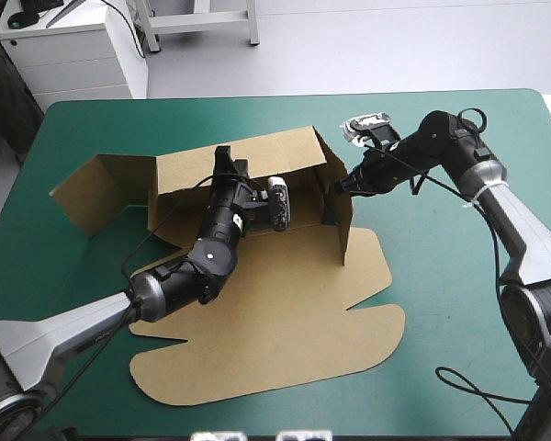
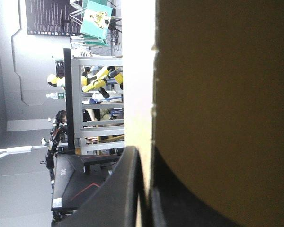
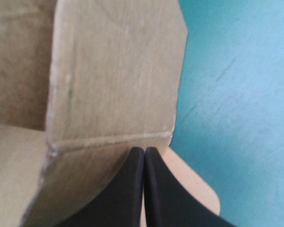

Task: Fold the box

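Well, one brown box (image 1: pixel 285 312), half raised, and two grippers: the left gripper (image 1: pixel 228 156) pinches its back wall (image 1: pixel 275 152), the right gripper (image 1: pixel 342 186) is shut, empty, by its side wall (image 1: pixel 346 230)

Even overhead light fills the teal-green table cover (image 1: pixel 441 303); raised walls of the brown cardboard box (image 1: pixel 285 303) cast soft shadows, darkest in its far right corner. In the left wrist view its wall is dim and backlit, the edge glaring white.
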